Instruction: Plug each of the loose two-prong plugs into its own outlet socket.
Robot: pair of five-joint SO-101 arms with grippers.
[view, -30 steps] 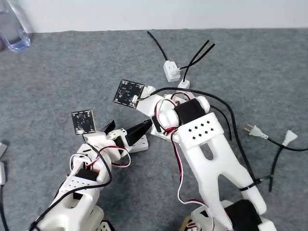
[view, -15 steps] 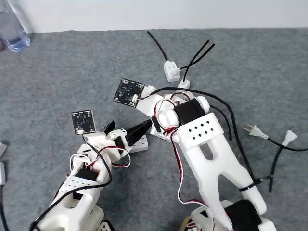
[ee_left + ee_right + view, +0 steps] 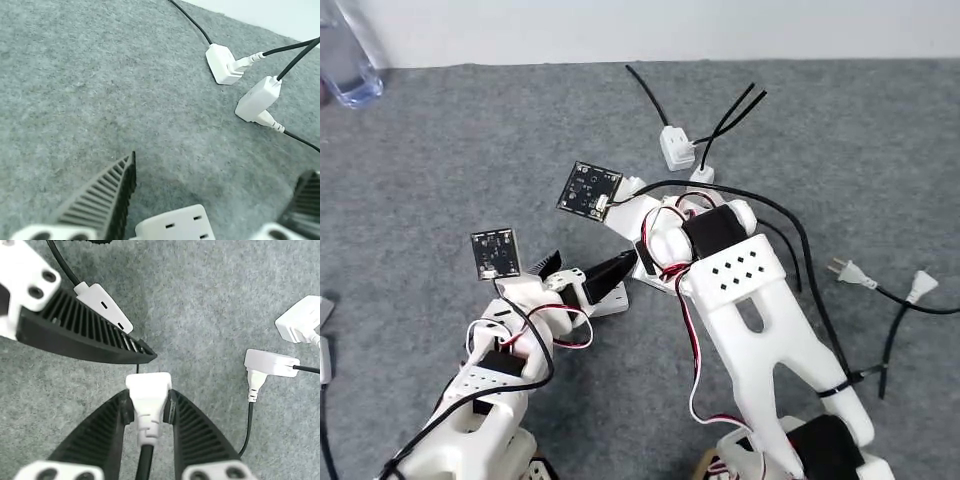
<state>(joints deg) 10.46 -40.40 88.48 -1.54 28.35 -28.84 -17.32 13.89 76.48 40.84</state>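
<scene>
While the right claw point(image 3: 148, 399) clamps a plug point(image 3: 148, 412), the left claw point(image 3: 220, 170), jaws spread, straddles a socket point(image 3: 175, 227) just ahead; insertion seems in hand, next needing the plug squared to the slots and pushed.

1. We look down from a fixed high camera, set well back, over the grey table point(image 3: 440, 130);
2. our left wrist view skims low and slantwise across the table, close behind the left gripper point(image 3: 219, 165);
3. our right wrist view faces almost straight down, close over the right gripper point(image 3: 148, 399) clamping its plug point(image 3: 148, 389);
4. all three share the white sockets point(image 3: 702, 175) point(image 3: 257, 97) point(image 3: 270, 362).
</scene>
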